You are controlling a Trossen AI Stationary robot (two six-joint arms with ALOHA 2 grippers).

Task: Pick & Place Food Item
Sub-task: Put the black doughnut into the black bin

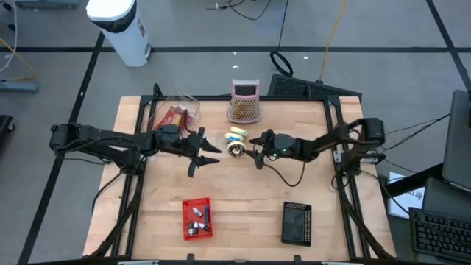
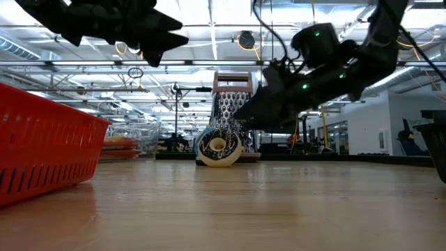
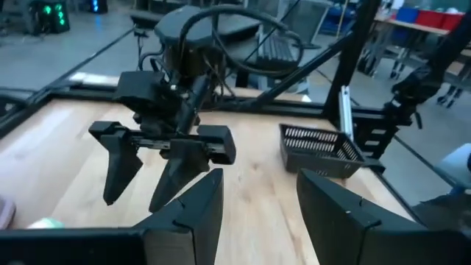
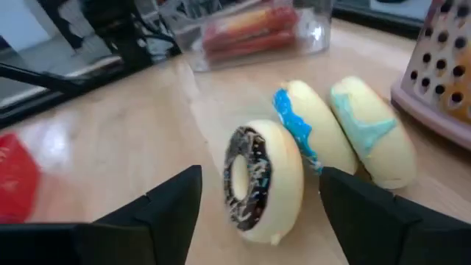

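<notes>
I have my right gripper [image 1: 257,141] hanging just beside the chocolate doughnut [image 4: 261,180], fingers spread wide with nothing between them. The doughnut stands on edge on the table [image 1: 243,199], leaning against two iced doughnuts [image 4: 346,132] near the grater [image 1: 244,101]. I judge this the approach before the pick: next I must ease forward to straddle it, then close. My left gripper [image 1: 202,152] waits nearby, half open and empty.

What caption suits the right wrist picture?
Open right gripper facing an upright chocolate-iced doughnut, two blue-iced doughnuts behind it.
</notes>
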